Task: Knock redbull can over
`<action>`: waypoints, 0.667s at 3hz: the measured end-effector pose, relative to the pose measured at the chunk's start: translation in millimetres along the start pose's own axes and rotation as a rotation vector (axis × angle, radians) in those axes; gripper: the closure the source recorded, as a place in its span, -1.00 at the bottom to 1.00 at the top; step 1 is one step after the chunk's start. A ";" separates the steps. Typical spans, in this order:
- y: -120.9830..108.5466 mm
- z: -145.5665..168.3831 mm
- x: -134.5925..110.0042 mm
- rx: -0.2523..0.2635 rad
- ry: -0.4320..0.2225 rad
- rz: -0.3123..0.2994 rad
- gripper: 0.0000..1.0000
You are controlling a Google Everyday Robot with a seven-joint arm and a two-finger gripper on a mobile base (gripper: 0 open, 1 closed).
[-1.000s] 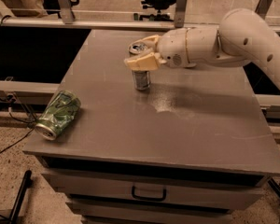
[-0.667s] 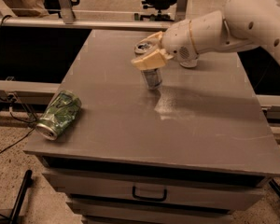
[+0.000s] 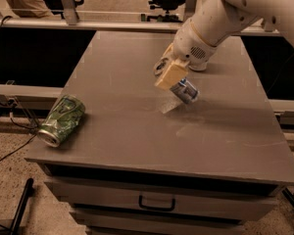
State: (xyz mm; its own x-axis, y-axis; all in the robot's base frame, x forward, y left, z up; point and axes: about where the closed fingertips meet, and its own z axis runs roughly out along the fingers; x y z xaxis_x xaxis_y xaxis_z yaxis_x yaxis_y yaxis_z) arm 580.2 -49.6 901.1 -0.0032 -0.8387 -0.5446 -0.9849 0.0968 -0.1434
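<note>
**Camera view**

1. Redbull can: located near the middle of the table, slightly toward the far right. The can is not upright. It is tilted, and its visible blue and silver end points down and to the right, close to the table surface. Whether this end rests on the surface cannot be determined. The middle part of the can is hidden behind the gripper.

2. Gripper: positioned above the table, directly at the middle of the can. Its tan front part overlaps the middle portion of the can and appears to be in contact with it. The lower part of the can projects from below the gripper toward the lower right. The white arm enters from the upper right corner and slopes down to the gripper.

3. Jaw state: closed on the can.

4. Other items: a crushed green can lies on its side at the left edge of the table, well apart from the gripper. A drawer handle is visible on the cabinet front below the table top.
</note>
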 end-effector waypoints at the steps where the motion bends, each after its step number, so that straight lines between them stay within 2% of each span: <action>1: 3.8 3.7 15.7 -0.028 0.150 0.010 0.70; 2: 4.3 5.9 19.3 -0.035 0.180 0.009 0.22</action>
State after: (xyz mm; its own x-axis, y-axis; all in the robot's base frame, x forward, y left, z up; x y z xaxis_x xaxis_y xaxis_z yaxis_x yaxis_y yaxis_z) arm 576.9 -62.2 885.1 -0.0399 -0.9206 -0.3884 -0.9901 0.0889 -0.1089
